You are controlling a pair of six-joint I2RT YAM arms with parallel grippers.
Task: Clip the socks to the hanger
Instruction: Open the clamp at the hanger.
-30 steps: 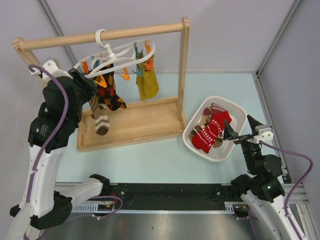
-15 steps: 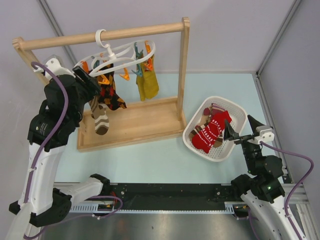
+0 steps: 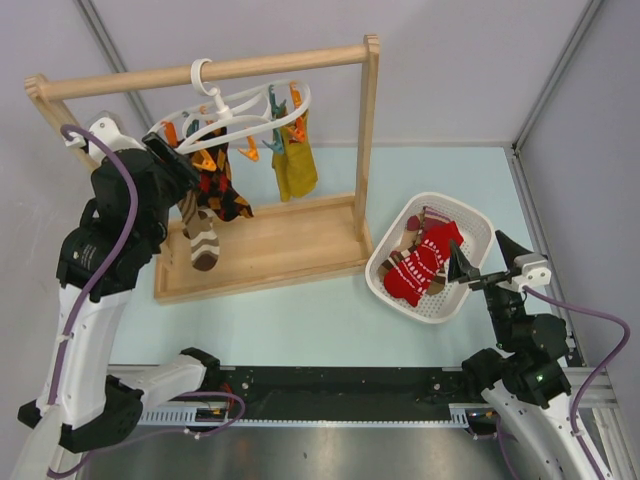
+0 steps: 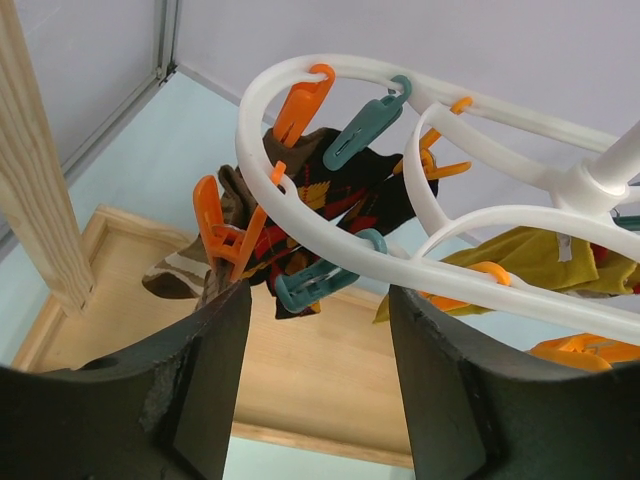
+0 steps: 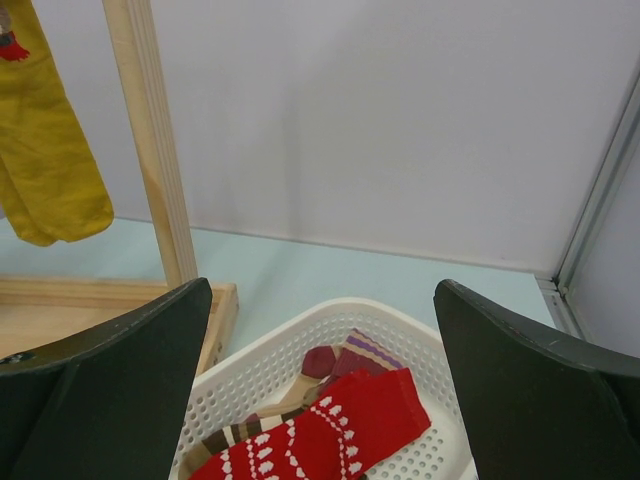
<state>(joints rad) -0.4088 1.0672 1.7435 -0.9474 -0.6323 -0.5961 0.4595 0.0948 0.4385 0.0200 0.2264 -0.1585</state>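
The white oval hanger (image 3: 222, 110) hangs by its hook from the wooden rail, with orange and teal pegs round its rings. A brown sock with cream stripes (image 3: 201, 236) hangs from an orange peg (image 4: 214, 234) at its left end. My left gripper (image 3: 163, 153) is open and empty right beside that end; in the left wrist view the gripper (image 4: 320, 298) sits just under the ring (image 4: 256, 150). The red sock with white pattern (image 3: 421, 262) and another brown striped sock (image 5: 245, 430) lie in the basket. My right gripper (image 3: 483, 258) is open and empty at the basket's near right rim.
A black sock with red-orange diamonds (image 3: 226, 192) and a mustard-yellow sock (image 3: 296, 166) also hang from the hanger. The wooden rail frame (image 3: 372, 130) stands on its base board (image 3: 270, 250). The white perforated basket (image 3: 468, 215) sits right of it. Grey walls close in behind and on both sides.
My left gripper has barely moved beside the hanger's left end. The right arm has barely shifted. The socks have not moved.
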